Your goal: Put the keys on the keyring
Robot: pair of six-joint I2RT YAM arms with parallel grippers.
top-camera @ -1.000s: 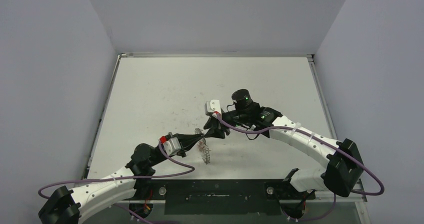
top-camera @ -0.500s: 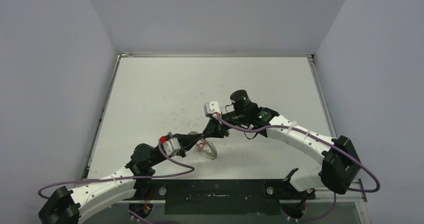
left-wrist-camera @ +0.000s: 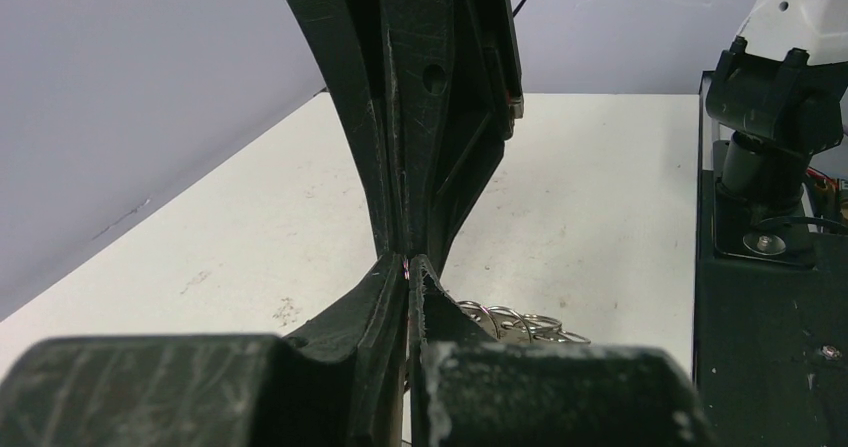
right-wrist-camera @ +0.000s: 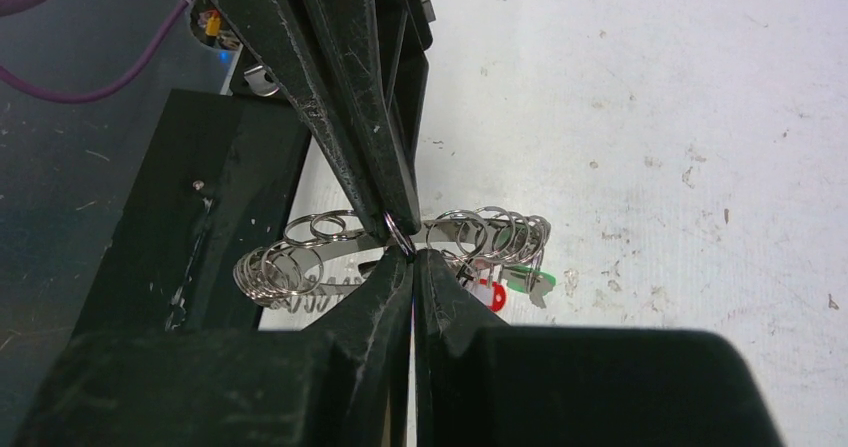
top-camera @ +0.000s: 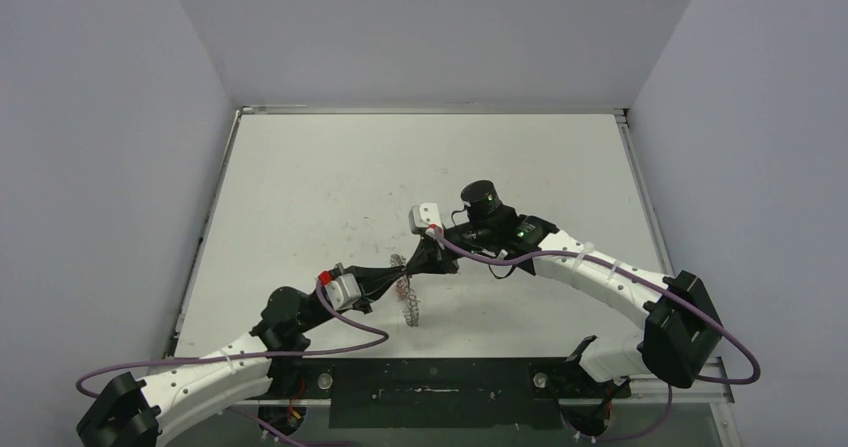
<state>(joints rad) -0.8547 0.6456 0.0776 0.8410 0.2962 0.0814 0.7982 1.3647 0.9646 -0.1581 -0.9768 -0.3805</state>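
Midair, left gripper (left-wrist-camera: 408,272) pinches a loop of the keyring (right-wrist-camera: 335,259). Right gripper (right-wrist-camera: 413,262) closed tight, tips against that loop.

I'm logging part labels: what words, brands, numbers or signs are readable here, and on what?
No text can be read anywhere.
The green tag and red tag on the keyring show no legible print.
The left gripper and right gripper carry no visible markings.
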